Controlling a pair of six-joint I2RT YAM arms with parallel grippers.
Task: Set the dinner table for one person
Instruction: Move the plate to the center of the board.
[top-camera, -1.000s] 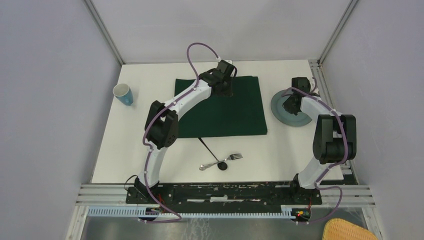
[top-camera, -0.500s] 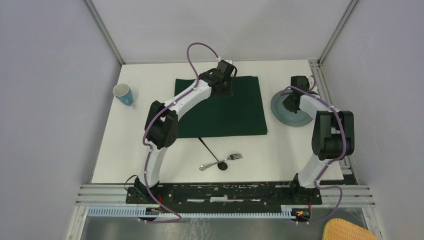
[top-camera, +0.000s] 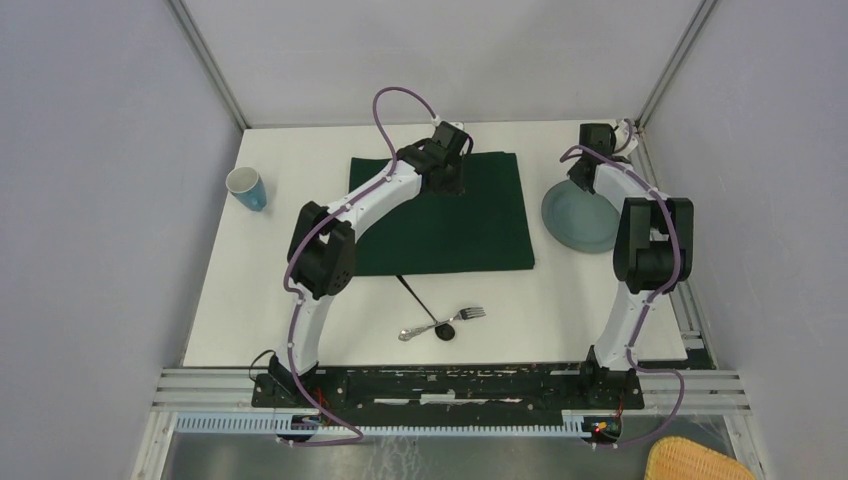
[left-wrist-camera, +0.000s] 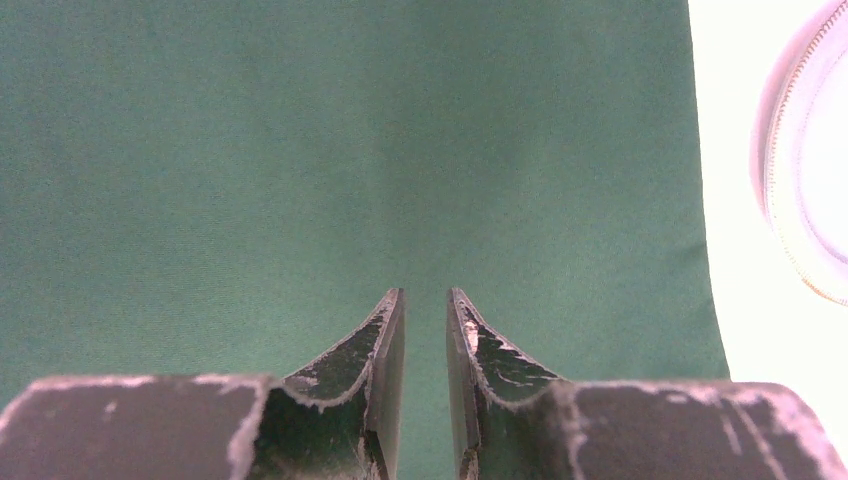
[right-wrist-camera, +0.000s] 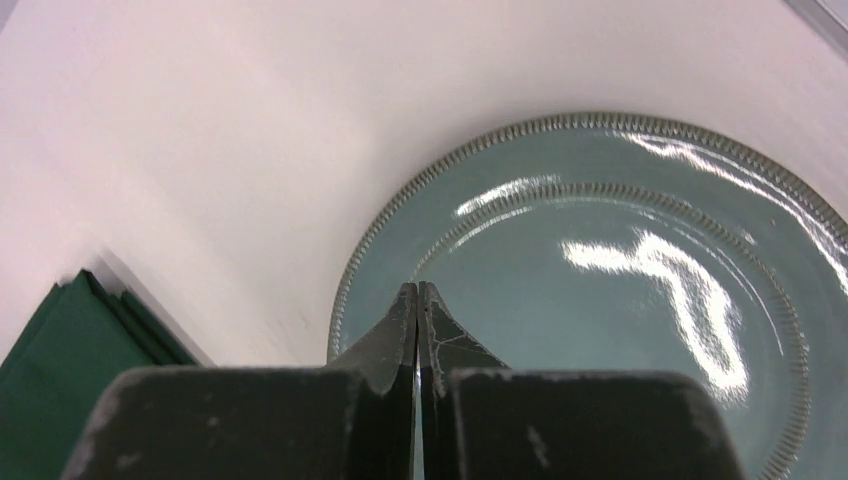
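Top external view: the dinner table (top-camera: 240, 290) is a large, flat, matte white rectangle, plain and unmarked, stretching ahead of the arm bases. It carries a dark green cloth (top-camera: 470, 220), a blue-grey plate (top-camera: 575, 225) to the cloth's right and a cup (top-camera: 246, 188) at left. The left gripper (left-wrist-camera: 424, 293) hangs over the cloth, jaws narrowly apart, nothing between them. The right gripper (right-wrist-camera: 417, 287), jaws pressed together, is over the plate's rim.

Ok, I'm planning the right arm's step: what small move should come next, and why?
Probably open the right gripper: its jaws are shut by the plate's rim, and the plate lies beside the cloth, not on it.
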